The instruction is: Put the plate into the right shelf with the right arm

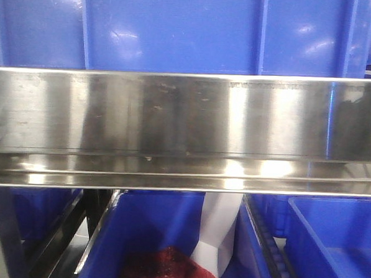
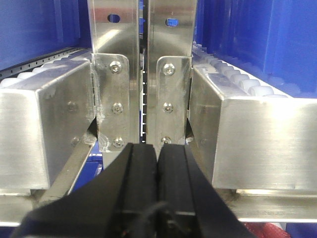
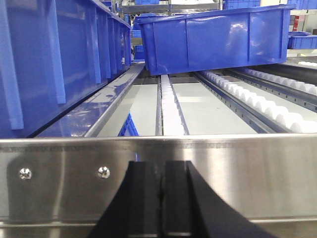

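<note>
The plate is out of view in every frame. The right shelf shows as a broad brushed-steel rail (image 1: 186, 126) across the front view, and again as a steel rail (image 3: 237, 173) close in front of my right gripper (image 3: 159, 163). That gripper is shut, its black pads pressed together with nothing between them. Beyond the rail run roller tracks (image 3: 171, 111) and a blue bin (image 3: 213, 39) sits further back. My left gripper (image 2: 157, 146) is also shut and empty, pointing at two bolted steel uprights (image 2: 143, 94) of the rack.
Large blue bins (image 1: 179, 26) stand above the rail. Below it are more blue bins (image 1: 329, 246); one holds a red mesh bundle (image 1: 166, 269) beside a white strip (image 1: 218, 228). A long blue bin (image 3: 54, 59) lines the left of the roller lane.
</note>
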Controlling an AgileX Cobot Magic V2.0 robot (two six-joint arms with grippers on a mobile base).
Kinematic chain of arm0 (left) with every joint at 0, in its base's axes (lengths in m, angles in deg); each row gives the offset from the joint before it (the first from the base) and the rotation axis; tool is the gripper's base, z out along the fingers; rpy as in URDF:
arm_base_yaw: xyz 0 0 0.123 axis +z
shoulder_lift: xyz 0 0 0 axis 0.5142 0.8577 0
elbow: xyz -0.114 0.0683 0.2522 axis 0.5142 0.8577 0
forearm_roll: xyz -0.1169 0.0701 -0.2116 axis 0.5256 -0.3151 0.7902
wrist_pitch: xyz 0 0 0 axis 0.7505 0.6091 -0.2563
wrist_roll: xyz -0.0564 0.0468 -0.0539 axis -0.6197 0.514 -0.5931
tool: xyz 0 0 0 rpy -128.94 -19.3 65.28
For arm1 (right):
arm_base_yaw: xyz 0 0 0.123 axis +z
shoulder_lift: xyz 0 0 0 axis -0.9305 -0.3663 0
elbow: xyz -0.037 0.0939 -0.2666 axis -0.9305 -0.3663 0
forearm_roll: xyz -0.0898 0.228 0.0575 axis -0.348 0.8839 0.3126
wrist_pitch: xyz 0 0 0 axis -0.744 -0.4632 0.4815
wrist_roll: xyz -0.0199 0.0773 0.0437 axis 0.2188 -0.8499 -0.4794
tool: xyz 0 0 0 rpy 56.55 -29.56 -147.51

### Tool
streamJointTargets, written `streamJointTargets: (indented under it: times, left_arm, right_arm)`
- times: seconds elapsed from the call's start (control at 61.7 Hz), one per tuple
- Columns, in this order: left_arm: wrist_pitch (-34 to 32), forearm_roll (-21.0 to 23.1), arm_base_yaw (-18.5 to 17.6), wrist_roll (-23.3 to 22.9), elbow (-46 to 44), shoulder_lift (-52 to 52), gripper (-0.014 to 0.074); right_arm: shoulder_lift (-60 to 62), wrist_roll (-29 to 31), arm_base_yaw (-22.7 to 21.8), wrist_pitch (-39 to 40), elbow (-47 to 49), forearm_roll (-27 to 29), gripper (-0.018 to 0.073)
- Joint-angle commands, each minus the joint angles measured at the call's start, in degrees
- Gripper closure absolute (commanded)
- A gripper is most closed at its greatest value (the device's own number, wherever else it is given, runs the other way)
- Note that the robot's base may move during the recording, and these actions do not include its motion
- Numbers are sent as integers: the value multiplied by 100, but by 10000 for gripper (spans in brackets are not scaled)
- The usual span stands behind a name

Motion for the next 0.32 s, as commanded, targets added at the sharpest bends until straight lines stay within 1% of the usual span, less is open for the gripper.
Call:
streamJointTargets:
  times: [0.0,0.308]
  left_arm:
    - [-492,35,4,-16,57,-36,643]
    - [-492,35,4,-16,57,-36,643]
  right_arm:
    - [85,7,-41,447,27,-54,490]
    - [85,7,-41,447,27,-54,490]
